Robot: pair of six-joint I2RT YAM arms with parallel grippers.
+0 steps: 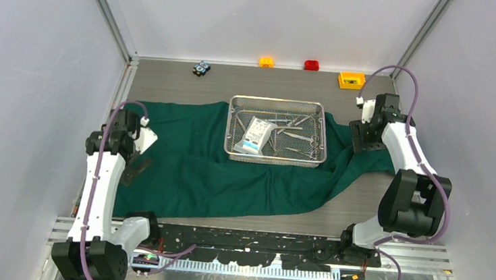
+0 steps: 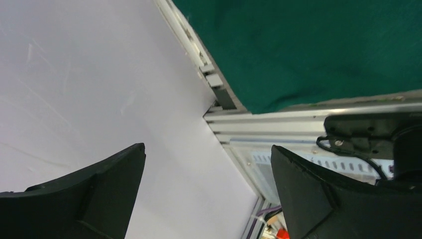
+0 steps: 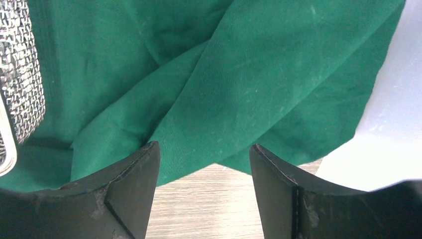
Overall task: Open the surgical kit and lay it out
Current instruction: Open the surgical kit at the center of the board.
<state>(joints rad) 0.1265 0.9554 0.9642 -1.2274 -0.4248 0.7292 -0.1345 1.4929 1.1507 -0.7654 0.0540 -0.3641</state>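
The dark green drape (image 1: 188,169) lies spread over the table's left and middle, bunched in folds at the right (image 3: 239,74). On it stands the steel wire-mesh tray (image 1: 279,103), holding a flat white pouch (image 1: 256,136) and slim silver instruments (image 1: 299,139). My left gripper (image 1: 135,169) hangs open over the drape's left edge, nothing between its fingers (image 2: 318,194). My right gripper (image 1: 365,145) is open just above the drape's folded right end, its fingers (image 3: 127,189) apart over bare wood and cloth (image 3: 199,119). A corner of the tray's mesh (image 3: 20,84) shows at the left of the right wrist view.
Along the far wall sit a small yellow box (image 1: 351,80), a red block (image 1: 311,65), an orange block (image 1: 266,62) and a small dark object (image 1: 201,68). White enclosure walls (image 2: 74,89) stand close on both sides. A metal rail (image 2: 308,119) runs along the near edge.
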